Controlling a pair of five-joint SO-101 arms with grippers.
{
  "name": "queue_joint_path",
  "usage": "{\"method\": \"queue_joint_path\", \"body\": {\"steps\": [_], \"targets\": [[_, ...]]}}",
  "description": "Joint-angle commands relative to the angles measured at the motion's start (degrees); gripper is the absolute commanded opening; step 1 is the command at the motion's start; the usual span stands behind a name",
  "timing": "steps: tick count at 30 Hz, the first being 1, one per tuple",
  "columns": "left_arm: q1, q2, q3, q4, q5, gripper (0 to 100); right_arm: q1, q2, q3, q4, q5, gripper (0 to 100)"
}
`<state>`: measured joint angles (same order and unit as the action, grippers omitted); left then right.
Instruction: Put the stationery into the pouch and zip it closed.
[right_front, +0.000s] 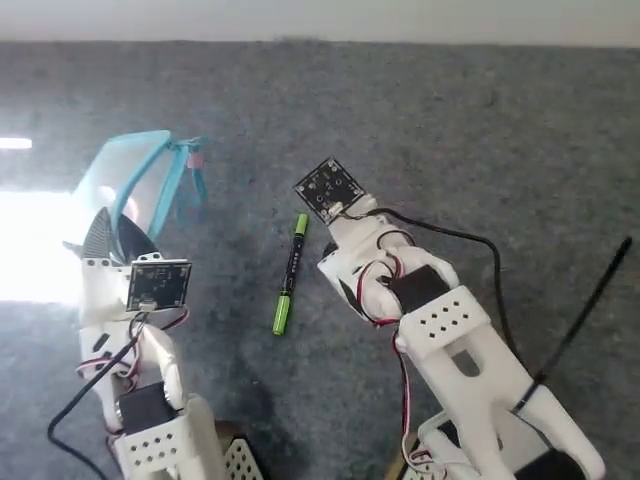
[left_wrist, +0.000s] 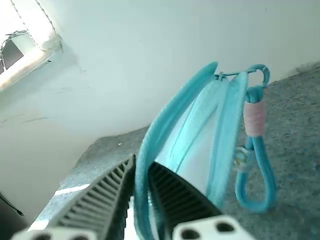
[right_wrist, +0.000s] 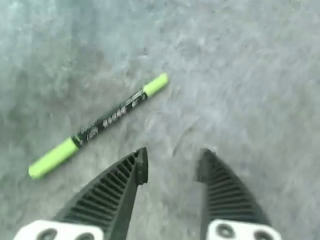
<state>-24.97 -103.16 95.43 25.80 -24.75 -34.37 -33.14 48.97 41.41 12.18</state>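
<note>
The grey bench (right_front: 480, 110) spreads across the whole high view. At the upper left of that frame the teal pouch (right_front: 140, 185) stands lifted on edge, unzipped, with its mouth gaping. The left hand (left_wrist: 141, 162) is pinched closed on the pouch's near rim, one finger on each side, and holds it up. Right of centre, the right hand (right_wrist: 172, 160) hangs over bare bench with its fingers spread apart and nothing between them. The green-and-black pen (right_front: 288, 275) lies flat at the centre of the frame between the two arms, apart from the pouch and near the right hand, touched by neither. A teal cord loop (left_wrist: 256, 165) with a pink wrap dangles from the pouch's end. I judge the task barely begun. The pouch is held ready, but the pen has yet to be picked up and put in, and the zip is yet to be closed.
</note>
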Motion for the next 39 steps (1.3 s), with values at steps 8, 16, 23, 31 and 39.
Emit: {"method": "queue_joint_path", "body": {"steps": [8, 16, 23, 31, 39], "targets": [[-5.45, -1.32, -1.01, 2.55, -0.70, 1, -3.47, 20.62, -13.80, -2.59, -19.34, 34.3], [-9.32, -1.32, -1.36, 2.55, -0.79, 1, -6.29, 43.82, -29.71, -2.07, -29.10, 27.2], [-8.97, -1.32, -1.01, 2.55, -1.93, 1, -6.55, 49.36, -33.05, -2.15, -29.10, 27.1], [-8.97, -1.32, -1.01, 2.55, -1.93, 1, -8.40, 48.04, -34.11, -2.07, -35.69, 27.0], [-9.14, -1.32, -1.01, 2.55, -2.02, 1, -8.57, 41.89, -34.20, -4.00, -42.64, 27.0]]}}
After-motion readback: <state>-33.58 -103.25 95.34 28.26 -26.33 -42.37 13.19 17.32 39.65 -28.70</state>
